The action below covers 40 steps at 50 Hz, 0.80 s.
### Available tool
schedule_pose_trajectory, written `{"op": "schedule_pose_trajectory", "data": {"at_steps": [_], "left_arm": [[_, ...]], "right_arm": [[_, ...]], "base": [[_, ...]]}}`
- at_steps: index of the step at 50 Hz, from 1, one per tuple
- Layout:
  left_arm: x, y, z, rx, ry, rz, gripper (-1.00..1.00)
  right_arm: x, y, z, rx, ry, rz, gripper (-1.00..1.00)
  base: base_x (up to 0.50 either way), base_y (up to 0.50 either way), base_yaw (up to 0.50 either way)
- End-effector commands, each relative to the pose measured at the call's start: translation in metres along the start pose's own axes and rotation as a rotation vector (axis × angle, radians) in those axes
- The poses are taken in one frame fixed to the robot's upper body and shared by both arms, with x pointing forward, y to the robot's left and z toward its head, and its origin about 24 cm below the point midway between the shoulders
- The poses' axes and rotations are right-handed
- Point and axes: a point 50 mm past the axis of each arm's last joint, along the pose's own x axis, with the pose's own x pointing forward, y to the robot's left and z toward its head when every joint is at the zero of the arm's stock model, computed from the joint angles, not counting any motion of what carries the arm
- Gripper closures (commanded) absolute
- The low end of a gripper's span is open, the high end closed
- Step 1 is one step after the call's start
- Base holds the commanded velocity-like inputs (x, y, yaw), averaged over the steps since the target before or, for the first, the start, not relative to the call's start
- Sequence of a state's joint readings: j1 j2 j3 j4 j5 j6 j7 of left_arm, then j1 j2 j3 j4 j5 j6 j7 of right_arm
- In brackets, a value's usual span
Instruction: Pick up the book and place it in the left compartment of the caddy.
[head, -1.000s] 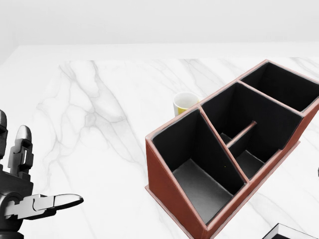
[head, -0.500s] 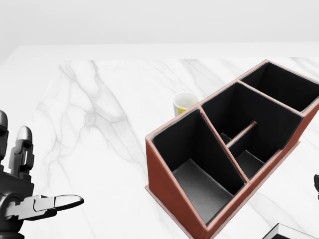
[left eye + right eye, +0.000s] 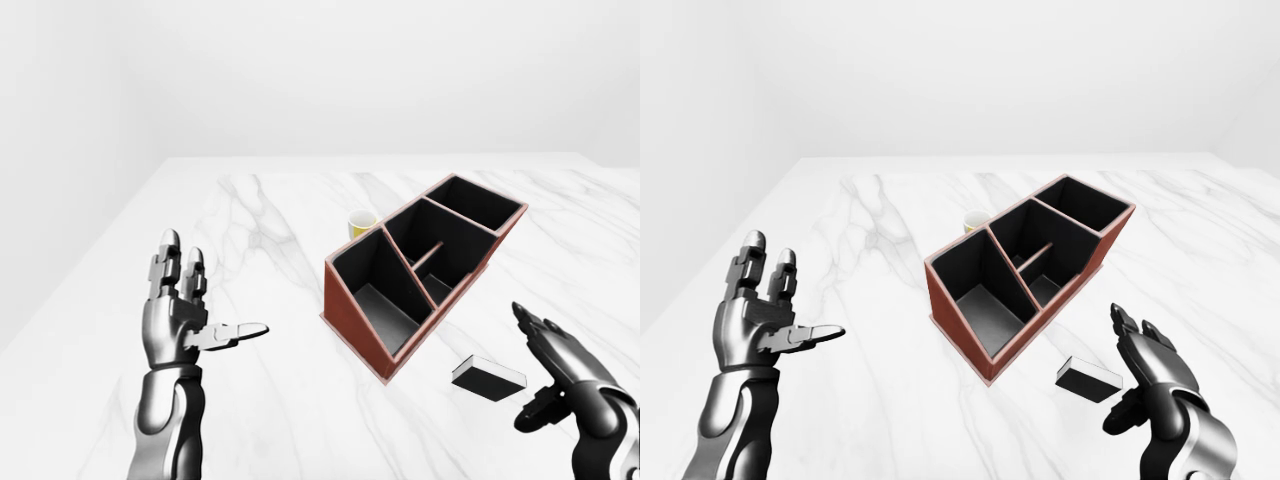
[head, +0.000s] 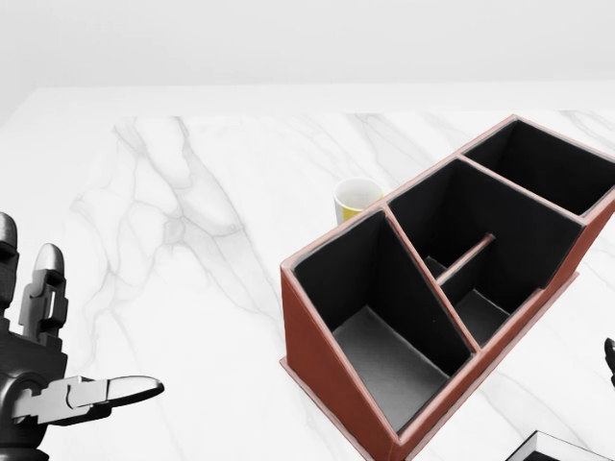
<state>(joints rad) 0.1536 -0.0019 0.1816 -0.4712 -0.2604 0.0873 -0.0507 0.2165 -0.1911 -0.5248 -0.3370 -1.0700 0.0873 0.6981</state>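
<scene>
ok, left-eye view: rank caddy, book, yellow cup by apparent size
1. Red-brown caddy with black compartments, by far the largest.
2. Flat black book.
3. Yellow cup, smallest, though partly hidden behind the caddy and farther away, so unsure.

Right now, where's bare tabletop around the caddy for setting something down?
Widest bare marble lies between the left hand and the caddy. It is tight between the caddy's near edge, the book and the right hand; a cup sits behind the caddy.
</scene>
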Motion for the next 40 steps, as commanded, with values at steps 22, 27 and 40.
{"op": "schedule_pose_trajectory", "data": {"at_steps": [22,27,40], "left_arm": [[0.001,-0.003,-0.005,0.005,0.019,-0.004,-1.00],[0.001,-0.002,-0.005,0.004,0.019,-0.003,-1.00],[0.001,-0.001,-0.005,0.003,0.020,-0.003,-1.00]], "right_arm": [[0.028,0.007,0.003,-0.054,-0.002,0.097,-1.00],[0.030,0.007,0.007,-0.068,-0.014,0.103,-1.00],[0.030,0.003,0.016,-0.100,-0.035,0.082,-1.00]], "base": [[0.00,0.00,0.00],[0.00,0.00,0.00],[0.00,0.00,0.00]]}}
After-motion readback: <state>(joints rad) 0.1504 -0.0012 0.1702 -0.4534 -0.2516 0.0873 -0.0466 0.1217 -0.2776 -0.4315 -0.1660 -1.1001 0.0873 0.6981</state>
